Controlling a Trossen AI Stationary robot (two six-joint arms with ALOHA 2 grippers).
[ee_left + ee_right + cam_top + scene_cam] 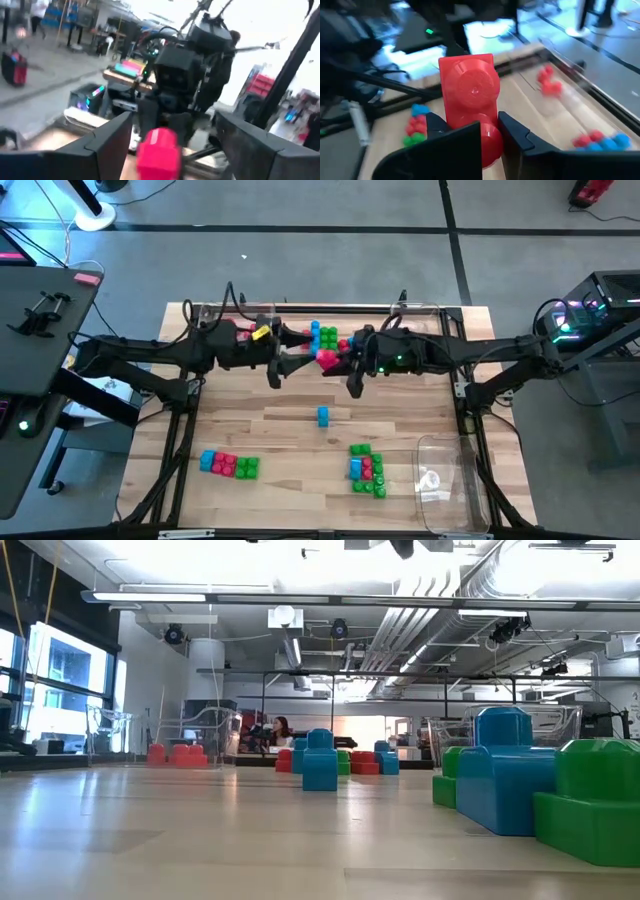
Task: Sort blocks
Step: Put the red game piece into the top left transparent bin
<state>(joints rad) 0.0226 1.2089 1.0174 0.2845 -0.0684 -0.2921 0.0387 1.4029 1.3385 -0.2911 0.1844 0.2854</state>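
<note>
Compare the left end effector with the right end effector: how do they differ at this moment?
The left end effector stands open, its fingers spread either side of the red block without touching it; the right end effector is shut on that block. So the left carries nothing, while the right holds the block upright. Both are dark two-finger end effectors, facing each other above the table's far half.

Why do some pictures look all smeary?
In the left wrist view the red block and the room behind are smeared. In the right wrist view the held red block is sharp, the far blocks blurred. In the low view the nearest green block looms huge.
</note>
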